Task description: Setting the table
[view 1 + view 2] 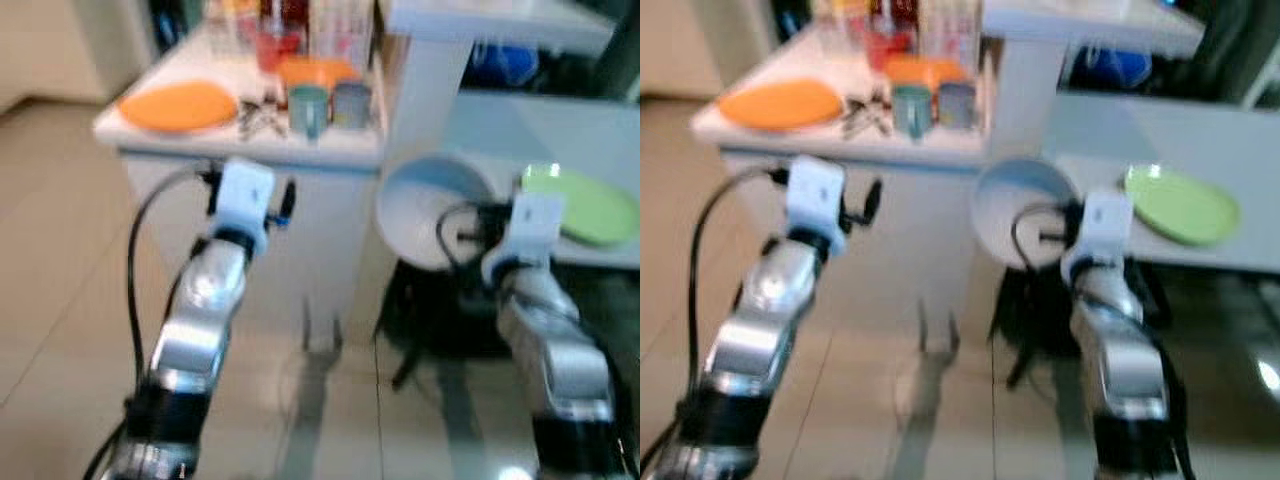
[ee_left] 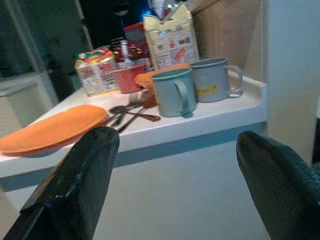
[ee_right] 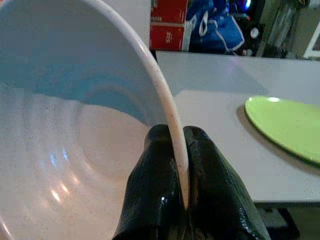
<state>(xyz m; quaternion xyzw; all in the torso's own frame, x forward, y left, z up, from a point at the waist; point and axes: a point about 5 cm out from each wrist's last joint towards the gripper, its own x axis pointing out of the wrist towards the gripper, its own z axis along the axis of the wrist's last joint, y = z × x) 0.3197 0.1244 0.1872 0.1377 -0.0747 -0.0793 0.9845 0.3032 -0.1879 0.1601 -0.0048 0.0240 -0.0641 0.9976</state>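
Currently the right gripper (image 3: pixel 181 165) is pinched tight on the rim of a pale bowl (image 3: pixel 75 130), one finger inside the wall and one outside, bowl carried tilted in the air. It hangs just short of the near edge of the grey table (image 3: pixel 220 125), where a green plate (image 3: pixel 287 127) lies already set.

Left gripper (image 2: pixel 175 165): jaws spread wide, nothing held, facing the white counter (image 2: pixel 200 130). On it: orange plate (image 2: pixel 52 127), two mugs (image 2: pixel 175 92), cutlery (image 2: pixel 131 111) (pieces too small to sort), red cup (image 2: pixel 125 77).

Step in hand, judged: carrying the bowl to the table. Next move calls for reaching over the edge, levelling the bowl, lowering near the green plate without striking it, then releasing.
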